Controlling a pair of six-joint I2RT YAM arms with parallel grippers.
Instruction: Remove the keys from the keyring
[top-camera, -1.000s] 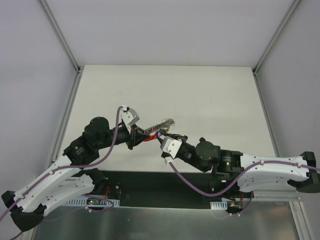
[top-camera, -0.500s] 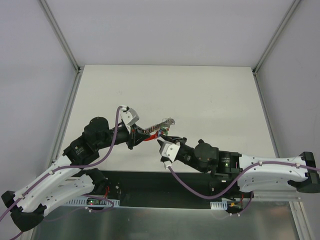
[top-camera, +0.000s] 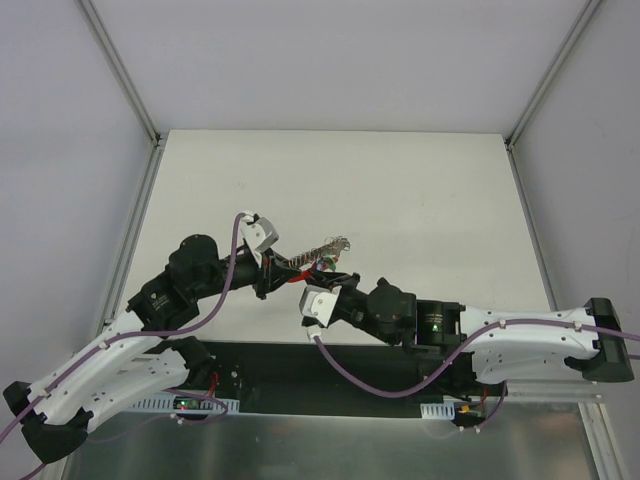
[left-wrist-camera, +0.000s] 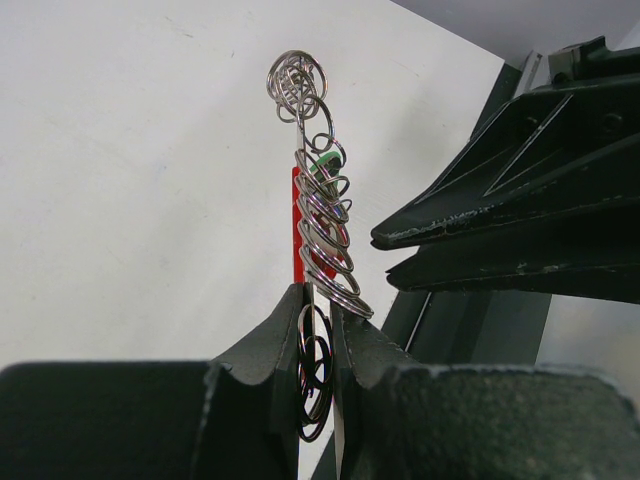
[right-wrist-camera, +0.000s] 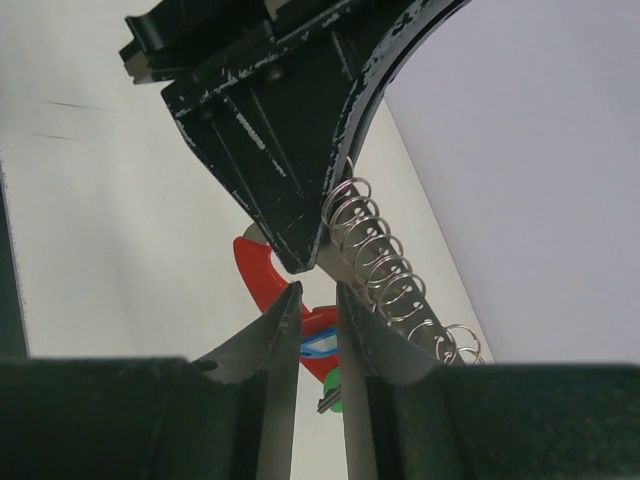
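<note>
Two grippers met above the table's (top-camera: 420, 190) middle. The left gripper (left-wrist-camera: 318, 300) clamped the keyring (left-wrist-camera: 322, 240) by its silvery coils, steadying it aloft, pointing toward 2 o'clock. The right gripper (right-wrist-camera: 318, 290), approaching from 4 o'clock, narrowly straddled a red key (right-wrist-camera: 314, 325), probably to pull it; whether it actually pinched was unclear.

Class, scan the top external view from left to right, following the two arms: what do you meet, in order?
left arm → left gripper → keyring → right arm
</note>
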